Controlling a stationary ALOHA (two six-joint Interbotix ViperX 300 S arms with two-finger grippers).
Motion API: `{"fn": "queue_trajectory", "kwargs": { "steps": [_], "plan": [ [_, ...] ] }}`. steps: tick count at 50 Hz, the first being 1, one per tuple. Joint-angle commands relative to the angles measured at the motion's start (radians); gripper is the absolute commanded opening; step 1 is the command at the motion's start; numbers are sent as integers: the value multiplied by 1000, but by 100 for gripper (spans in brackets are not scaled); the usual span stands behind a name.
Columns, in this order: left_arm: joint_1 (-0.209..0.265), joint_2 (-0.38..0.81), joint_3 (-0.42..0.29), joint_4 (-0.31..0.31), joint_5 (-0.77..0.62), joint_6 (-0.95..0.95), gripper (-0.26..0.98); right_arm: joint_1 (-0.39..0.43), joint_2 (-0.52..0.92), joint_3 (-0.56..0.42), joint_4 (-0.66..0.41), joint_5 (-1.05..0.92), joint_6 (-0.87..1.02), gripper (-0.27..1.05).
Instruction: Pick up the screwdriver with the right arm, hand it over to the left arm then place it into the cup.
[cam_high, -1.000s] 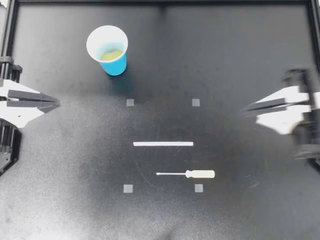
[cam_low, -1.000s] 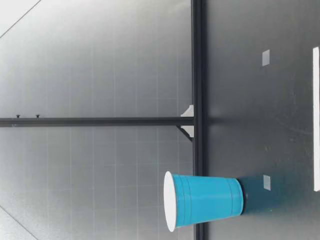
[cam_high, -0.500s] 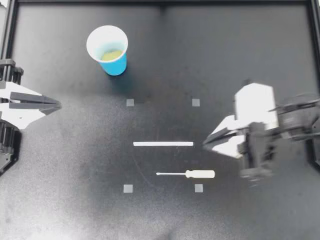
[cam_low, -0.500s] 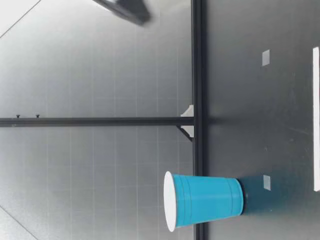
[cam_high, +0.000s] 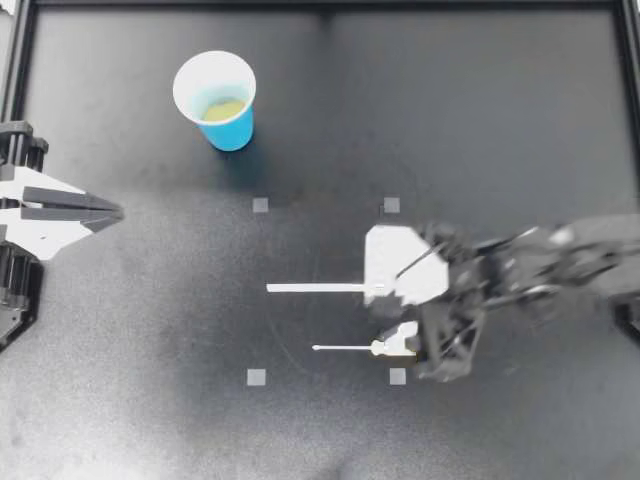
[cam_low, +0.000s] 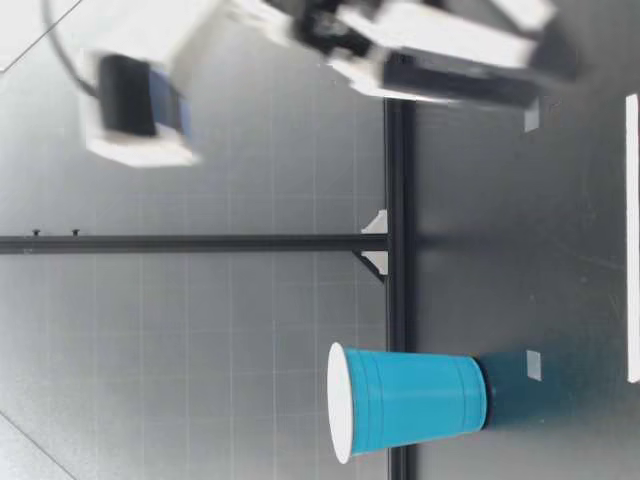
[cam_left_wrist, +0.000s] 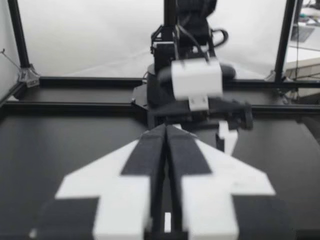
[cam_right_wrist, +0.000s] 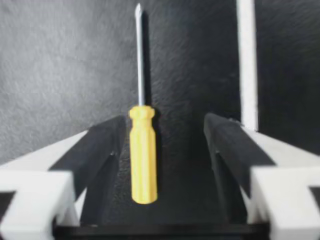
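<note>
My right end effector hangs open, the screwdriver handle between its fingers on the tabletop; my left end effector is closed.

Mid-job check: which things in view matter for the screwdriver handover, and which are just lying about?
Part of the job:
- screwdriver, flat between the open fingers of my right gripper
- blue cup, upright
- left gripper, shut, far from the screwdriver

Just lying about:
- white strip, beside the screwdriver
- four small grey squares
</note>
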Motion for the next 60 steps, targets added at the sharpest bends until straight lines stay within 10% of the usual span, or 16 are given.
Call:
{"fn": "queue_trajectory", "kwargs": {
  "steps": [1, 47, 60],
  "plan": [
    [2, 3, -12, -3, -9, 0, 14, 17, 20, -32, -2, 6, 0, 62],
    [3, 5, -6, -14, -9, -14, 16, 57, 169, -58, -5, -14, 9, 45],
    [2, 32, -6, -26, -29, -12, 47, 58, 156, -58, -3, 26, 12, 17]
  ]
}}
